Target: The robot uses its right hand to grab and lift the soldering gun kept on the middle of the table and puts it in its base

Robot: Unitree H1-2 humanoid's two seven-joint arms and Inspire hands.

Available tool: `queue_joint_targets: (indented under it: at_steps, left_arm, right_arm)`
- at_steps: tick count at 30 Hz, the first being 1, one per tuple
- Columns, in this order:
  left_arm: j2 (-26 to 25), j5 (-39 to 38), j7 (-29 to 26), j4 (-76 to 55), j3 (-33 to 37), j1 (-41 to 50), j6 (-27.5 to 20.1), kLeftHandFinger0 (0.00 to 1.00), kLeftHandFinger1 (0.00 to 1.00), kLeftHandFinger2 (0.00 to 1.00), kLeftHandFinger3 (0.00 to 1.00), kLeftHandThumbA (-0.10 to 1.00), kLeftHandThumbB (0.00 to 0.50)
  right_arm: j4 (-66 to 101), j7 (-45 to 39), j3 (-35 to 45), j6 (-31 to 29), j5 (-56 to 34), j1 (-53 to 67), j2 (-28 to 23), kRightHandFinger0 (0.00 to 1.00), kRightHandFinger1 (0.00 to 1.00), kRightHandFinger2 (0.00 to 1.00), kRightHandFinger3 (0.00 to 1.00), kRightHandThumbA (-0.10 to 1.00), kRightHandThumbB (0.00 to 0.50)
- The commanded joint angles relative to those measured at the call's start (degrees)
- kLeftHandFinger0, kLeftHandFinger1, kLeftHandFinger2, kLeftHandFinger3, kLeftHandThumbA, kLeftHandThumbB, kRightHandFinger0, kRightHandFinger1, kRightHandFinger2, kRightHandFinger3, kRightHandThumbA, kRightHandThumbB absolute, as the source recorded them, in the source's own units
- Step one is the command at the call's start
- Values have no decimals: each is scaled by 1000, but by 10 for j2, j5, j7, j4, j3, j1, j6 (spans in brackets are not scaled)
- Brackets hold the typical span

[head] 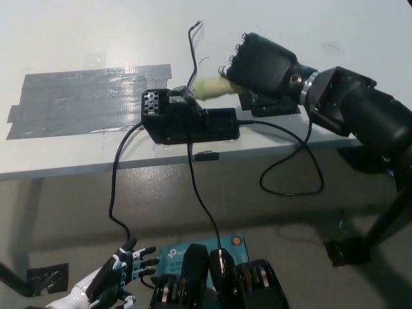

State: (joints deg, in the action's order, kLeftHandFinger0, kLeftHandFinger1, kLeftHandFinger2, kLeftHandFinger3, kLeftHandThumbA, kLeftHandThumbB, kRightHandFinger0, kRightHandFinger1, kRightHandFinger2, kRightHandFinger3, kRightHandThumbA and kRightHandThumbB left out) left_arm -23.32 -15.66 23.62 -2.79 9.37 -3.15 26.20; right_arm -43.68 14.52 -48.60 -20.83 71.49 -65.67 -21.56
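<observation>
My black right hand is shut on the soldering gun, whose pale yellow-green handle sticks out to the left of the fingers. The gun's tip points left and down, touching the top of the black base near the table's front edge. The base has a perforated block at its left end. My white left hand rests low at the bottom left, below the table, fingers spread and holding nothing.
A patch of grey tape covers the white table left of the base. Black cables hang from the base over the table edge. A thin wire lies behind the base. A teal box sits below.
</observation>
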Motion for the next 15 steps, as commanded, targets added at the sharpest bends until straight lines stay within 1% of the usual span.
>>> queue_joint_targets:
  at_steps: [1, 2, 3, 4, 5, 6, 9, 10, 11, 12, 13, 14, 15]
  left_arm:
    - [-15, -8, -9, -18, 4, -6, 7, 1000, 1000, 1000, 1000, 1000, 316]
    - [-14, -8, -8, -20, 1, -5, 7, 1000, 1000, 1000, 1000, 1000, 303]
    - [-14, -9, -8, -21, 0, -4, 7, 1000, 1000, 1000, 1000, 1000, 295]
    - [-15, -7, -8, -23, 1, -4, 7, 1000, 1000, 1000, 1000, 1000, 297]
    - [-16, -7, -7, -23, 2, -5, 7, 1000, 1000, 1000, 1000, 1000, 305]
    - [-18, -8, -6, -22, 4, -6, 7, 1000, 1000, 1000, 1000, 1000, 306]
    - [-22, -7, -4, -23, 4, -8, 7, 1000, 1000, 1000, 1000, 1000, 306]
    - [-21, -9, -8, -23, 5, -8, 7, 1000, 1000, 1000, 1000, 1000, 306]
    - [-21, -9, -10, -23, 5, -8, 7, 1000, 1000, 1000, 1000, 1000, 299]
    - [-20, -9, -9, -23, 4, -8, 7, 1000, 1000, 1000, 1000, 1000, 295]
    - [-21, -9, -9, -24, 5, -8, 7, 1000, 1000, 1000, 1000, 1000, 295]
    - [-22, -12, -10, -21, 5, -9, 7, 1000, 1000, 1000, 1000, 1000, 308]
    - [-22, -16, -10, -18, 6, -10, 7, 1000, 1000, 1000, 1000, 1000, 310]
  right_arm:
    - [20, 4, -3, -3, 10, -11, -9, 0, 0, 0, 513, 74, 281]
    - [14, 9, -1, -1, 8, -8, -6, 0, 0, 0, 481, 74, 288]
    - [16, 7, -1, -1, 7, -7, -7, 0, 0, 0, 491, 78, 286]
    - [27, -12, 5, 3, 1, -3, -11, 0, 0, 0, 532, 83, 271]
    - [33, -24, 8, 4, -2, -1, -16, 0, 0, 0, 555, 48, 281]
    - [37, -34, 9, 2, -4, 0, -21, 0, 0, 0, 560, 35, 289]
    - [24, -41, 13, 3, -9, -3, -23, 0, 0, 0, 543, 31, 284]
    - [19, -36, 12, 3, -6, -4, -25, 0, 0, 0, 527, 49, 270]
    - [15, -34, 14, 1, -10, -5, -28, 0, 0, 0, 516, 42, 278]
    - [12, -34, 15, -4, -13, -9, -30, 0, 0, 0, 503, 16, 265]
    - [6, -33, 12, -8, -11, -14, -30, 0, 0, 0, 507, 3, 271]
    - [2, -31, 10, -7, -9, -17, -28, 0, 0, 0, 511, 5, 286]
    - [0, -30, 8, -5, -6, -20, -27, 0, 0, 0, 516, 10, 285]
